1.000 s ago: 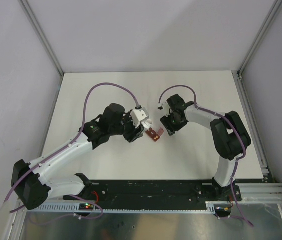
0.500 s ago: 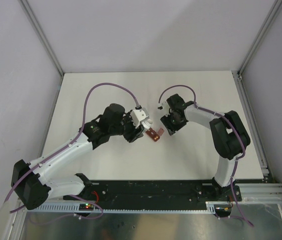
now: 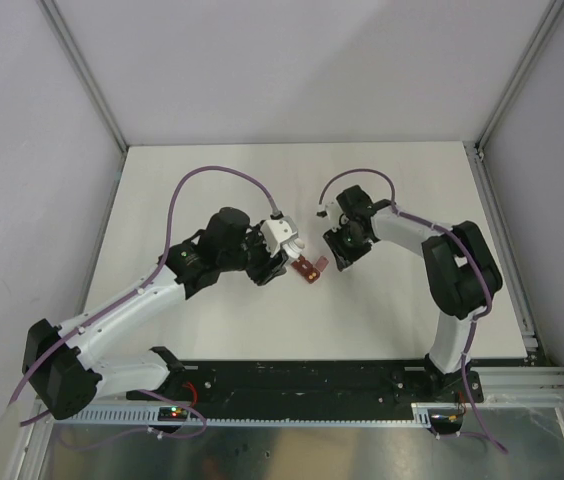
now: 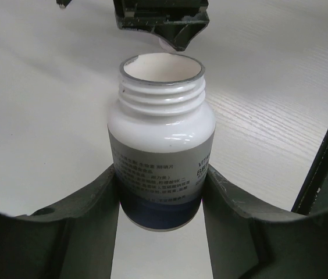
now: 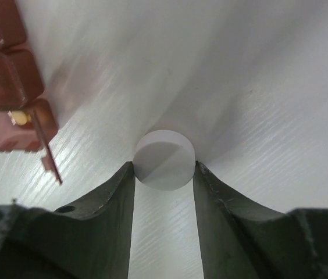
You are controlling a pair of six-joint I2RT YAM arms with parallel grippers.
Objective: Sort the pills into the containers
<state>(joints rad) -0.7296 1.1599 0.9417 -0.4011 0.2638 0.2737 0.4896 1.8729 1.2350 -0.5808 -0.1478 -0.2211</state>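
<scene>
Gripping open bottle point(image 4: 161, 128) in left end effector point(image 4: 161, 174), right end effector point(image 5: 164, 168) pinching white cap point(image 5: 164, 157)

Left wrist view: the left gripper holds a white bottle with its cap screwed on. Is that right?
Not quite. The left gripper does hold the white bottle, but the left wrist view shows it uncapped, its threaded mouth open.

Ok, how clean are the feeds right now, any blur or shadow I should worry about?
Left wrist: bottle sharp, label partly readable. Right wrist: cap partly shaded, pill box soft at the left edge, a shadow across the table. Top: evenly lit, but the pill box is tiny.
</scene>
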